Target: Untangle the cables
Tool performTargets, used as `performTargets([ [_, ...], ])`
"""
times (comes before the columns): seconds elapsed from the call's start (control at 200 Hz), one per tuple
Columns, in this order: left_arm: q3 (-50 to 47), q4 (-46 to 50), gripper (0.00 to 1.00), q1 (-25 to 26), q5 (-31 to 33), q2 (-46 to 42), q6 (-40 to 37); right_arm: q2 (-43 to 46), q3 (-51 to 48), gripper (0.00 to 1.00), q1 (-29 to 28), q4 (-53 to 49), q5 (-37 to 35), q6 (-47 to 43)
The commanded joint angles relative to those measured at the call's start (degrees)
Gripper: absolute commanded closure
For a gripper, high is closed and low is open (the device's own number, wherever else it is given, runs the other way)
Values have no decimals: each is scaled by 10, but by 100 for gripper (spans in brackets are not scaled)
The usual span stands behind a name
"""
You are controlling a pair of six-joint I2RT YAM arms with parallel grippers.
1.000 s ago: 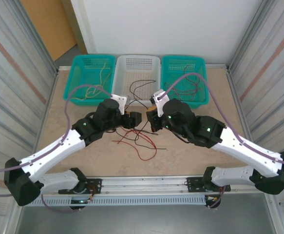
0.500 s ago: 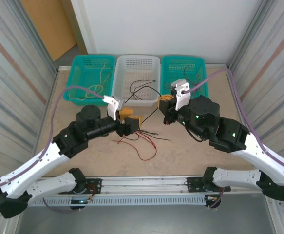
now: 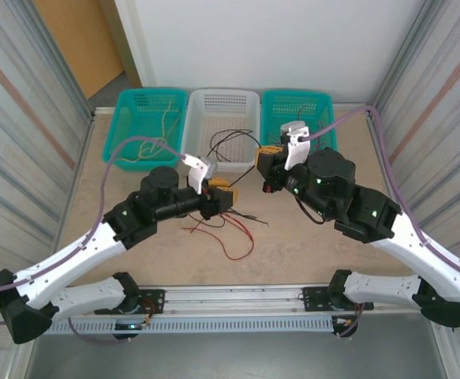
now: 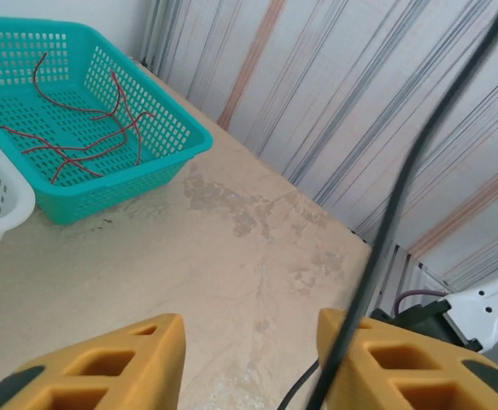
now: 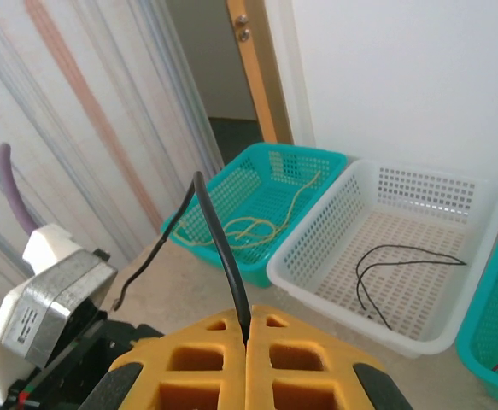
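Top view, left to right: left teal basket [image 3: 151, 91] holds tan cables [image 3: 165, 126], white basket [image 3: 223, 93] holds black cables [image 3: 230, 142], right teal basket [image 3: 304, 92] holds red cables [image 4: 103, 141]. The unsorted tangle [image 3: 226, 229] of red and black strands lies on the bench [image 3: 293, 253] at centre frame, just below and right of the left fingers [image 3: 220, 194]. Left fingers are partly apart and clamp nothing. In the left wrist view a black cable [image 4: 402, 196] runs from top right to bottom along the inner edge of the right-hand finger; can't tell if it's inside the gap or just in front. Right fingers [image 5: 206, 359], upper centre-right in the top view, are pressed together on a black cable that arcs up out of them toward the left arm, likely the same strand. Handling guess: thin, light, springy, somewhat stiff, slick jacket, so it will slide through a loose pinch and snag at crossings. Best hold is a clear stretch away from the crossings, close to the fingers' tips.
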State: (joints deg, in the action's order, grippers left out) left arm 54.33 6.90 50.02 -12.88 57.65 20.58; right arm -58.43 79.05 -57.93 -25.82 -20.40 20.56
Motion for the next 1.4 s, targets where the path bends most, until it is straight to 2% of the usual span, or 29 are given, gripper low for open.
performTargets([
  [0.0, 13, 11, 56, 8, 15, -11, -7, 15, -14, 100, 24, 17, 17, 26],
  [0.18, -15, 8, 70, 8, 42, -36, 2, 36, -42, 100, 79, 5, 40, 59],
  [0.296, -27, -4, 92, 8, 25, -40, 5, 44, -58, 100, 106, 8, 64, 75],
  [0.371, -26, -7, 97, 9, 8, -32, 3, 49, -63, 100, 114, 8, 70, 76],
  [0.421, -20, -3, 87, 9, 5, -21, 0, 51, -65, 100, 119, 7, 78, 79],
  [0.491, -14, 0, 62, 9, 8, -11, -3, 54, -66, 100, 124, 5, 88, 83],
  [0.536, -14, -5, 52, 9, 16, -8, -3, 56, -68, 100, 124, 4, 91, 84],
  [0.606, -13, -17, 47, 9, 20, -3, -6, 59, -70, 100, 126, 3, 95, 88],
  [0.691, -2, -20, 46, 9, 16, 10, -12, 61, -69, 100, 126, 3, 101, 92],
  [0.897, 17, -22, 58, 9, -3, 51, -14, 60, -68, 100, 129, 8, 118, 101],
  [1.062, 25, -27, 87, 9, -8, 53, -10, 59, -70, 100, 132, 5, 119, 102],
  [1.228, 40, -9, 100, 10, 5, 42, -7, 66, -75, 100, 152, -5, 119, 102],
  [1.293, 57, 23, 100, 10, 33, 44, -5, 71, -79, 91, 162, -11, 115, 103],
  [1.398, 110, 86, 100, 3, 88, 62, -17, 78, -87, 64, 176, -35, 84, 109],
])
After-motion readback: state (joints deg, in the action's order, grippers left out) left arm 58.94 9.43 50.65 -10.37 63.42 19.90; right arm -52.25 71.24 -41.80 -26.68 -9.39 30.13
